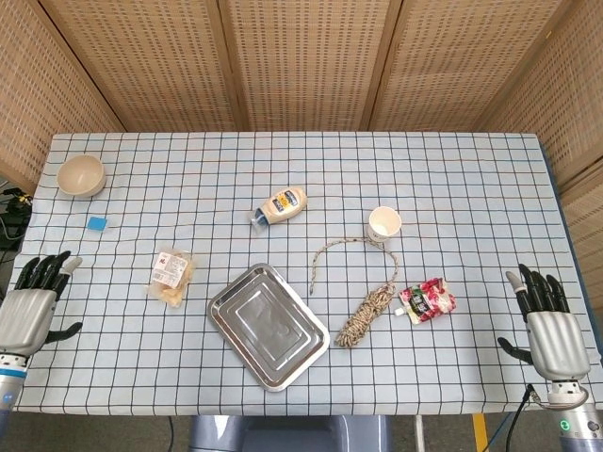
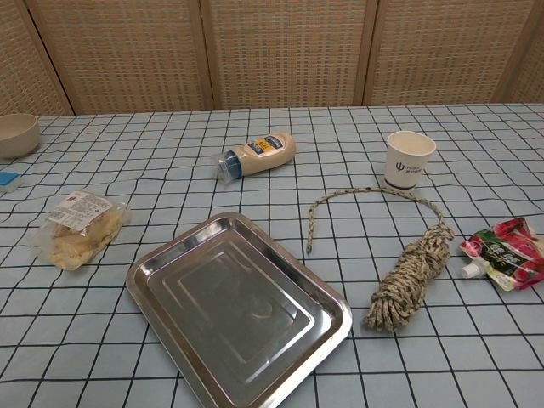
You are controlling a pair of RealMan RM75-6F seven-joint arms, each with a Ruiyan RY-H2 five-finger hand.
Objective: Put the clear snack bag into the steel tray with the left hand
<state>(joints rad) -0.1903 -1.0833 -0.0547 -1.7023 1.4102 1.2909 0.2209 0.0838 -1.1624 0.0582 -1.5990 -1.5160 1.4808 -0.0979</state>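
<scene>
Flat on the checked tablecloth (image 1: 452,179), the clear snack bag (image 1: 172,276) is seen as a crinkled film pouch of pale, lumpy pieces under a printed label, just left of the steel tray (image 1: 268,325), not touching it. A shiny rectangular pan with rounded corners and a stepped floor is presented by the tray. The left hand (image 1: 30,306) is held at the table's left edge, fingers spread, nothing grasped, well apart from the bag. The right hand (image 1: 546,325) is likewise splayed and unladen at the right edge.
</scene>
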